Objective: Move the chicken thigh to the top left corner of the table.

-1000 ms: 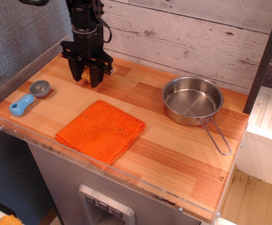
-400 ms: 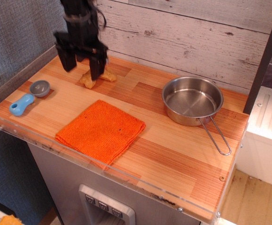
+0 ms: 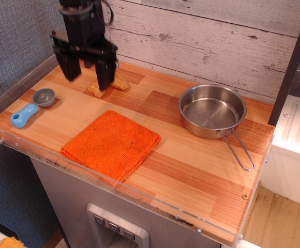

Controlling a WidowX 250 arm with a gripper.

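The plank wooden worktop (image 3: 191, 170) carries an orange woven cloth (image 3: 111, 144); right of it a steel pan (image 3: 212, 111), left a blue measuring scoop (image 3: 32, 107), behind a tan-yellow chicken thigh (image 3: 116, 82).

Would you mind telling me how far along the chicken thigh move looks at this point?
Mostly done: the chicken thigh lies on the table near the back-left corner, by the wall. In hand: nothing; the gripper hangs above it, open and empty. Left: perhaps only pulling the arm away, though the thigh sits a little right of the very corner.

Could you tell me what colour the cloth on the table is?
Orange, woven; the cloth shows clearly in the only view.
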